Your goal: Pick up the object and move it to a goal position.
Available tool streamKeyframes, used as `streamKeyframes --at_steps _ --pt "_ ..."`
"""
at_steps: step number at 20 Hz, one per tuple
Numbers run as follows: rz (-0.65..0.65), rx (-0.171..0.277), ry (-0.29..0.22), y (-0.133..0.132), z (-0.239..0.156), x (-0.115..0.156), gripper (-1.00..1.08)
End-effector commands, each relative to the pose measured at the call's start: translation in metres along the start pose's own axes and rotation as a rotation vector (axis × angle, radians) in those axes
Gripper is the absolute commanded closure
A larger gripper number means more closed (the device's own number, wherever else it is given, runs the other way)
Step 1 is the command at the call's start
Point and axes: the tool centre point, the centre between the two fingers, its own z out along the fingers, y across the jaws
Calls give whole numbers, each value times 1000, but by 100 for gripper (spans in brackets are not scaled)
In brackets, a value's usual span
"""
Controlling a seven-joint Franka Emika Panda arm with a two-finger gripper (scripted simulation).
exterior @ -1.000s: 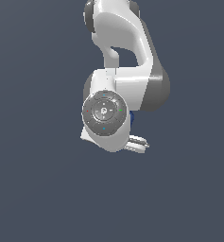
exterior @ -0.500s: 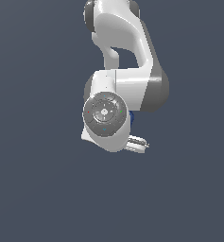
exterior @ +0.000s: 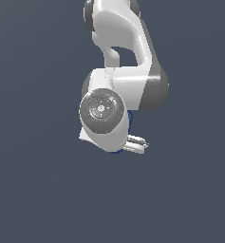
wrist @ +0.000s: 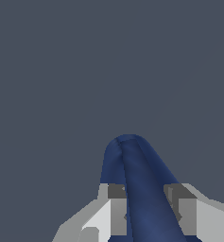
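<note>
Item: dark blue cup (wrist: 142, 189), clamped between our tool (wrist: 145, 208) fingers, below the arm (exterior: 128, 57). Step, we judge: carrying. Next: travel to goal, unseen here.

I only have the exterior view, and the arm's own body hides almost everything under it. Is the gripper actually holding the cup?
Observer: Yes. In the wrist view the gripper is shut on the dark blue cup, a finger on each side.
Operator: Does the cup reach past the fingertips?
Observer: Yes, its rounded end sticks out well beyond them.
Operator: Anything else near it?
Observer: The wrist view shows only plain grey background around the cup.
</note>
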Motion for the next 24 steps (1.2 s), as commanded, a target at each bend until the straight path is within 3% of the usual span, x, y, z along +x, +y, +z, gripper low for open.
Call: streamKeyframes --at_steps 1,8,19,24 --pt "-8 7 27 6 -11 3 108" --pt "-60 38 153 37 -61 13 108" --pt "-183 119 459 117 -181 20 108" --pt "-226 151 563 147 -220 16 108"
